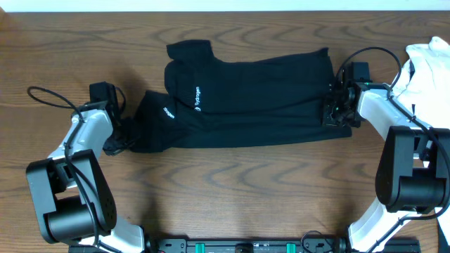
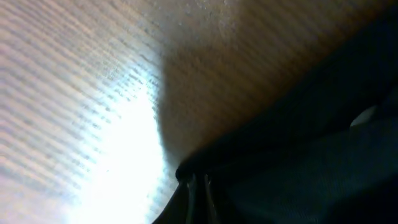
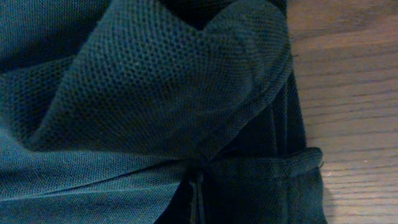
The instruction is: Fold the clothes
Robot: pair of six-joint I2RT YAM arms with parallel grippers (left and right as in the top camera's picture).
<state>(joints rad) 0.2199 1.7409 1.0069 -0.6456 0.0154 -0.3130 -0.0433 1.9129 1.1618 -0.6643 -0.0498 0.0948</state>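
Overhead, the black T-shirt (image 1: 246, 98) lies partly folded across the middle of the frame on the table (image 1: 232, 190), its left end pinched in the clenched left tool (image 1: 121, 139), its right edge pinched in the clenched right tool (image 1: 336, 107), a white garment (image 1: 430, 67) at upper right.

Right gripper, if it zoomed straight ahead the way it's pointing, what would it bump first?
The right gripper is shut on the edge of the black T-shirt and points almost straight down at it, so it would probably just push into more of that shirt.
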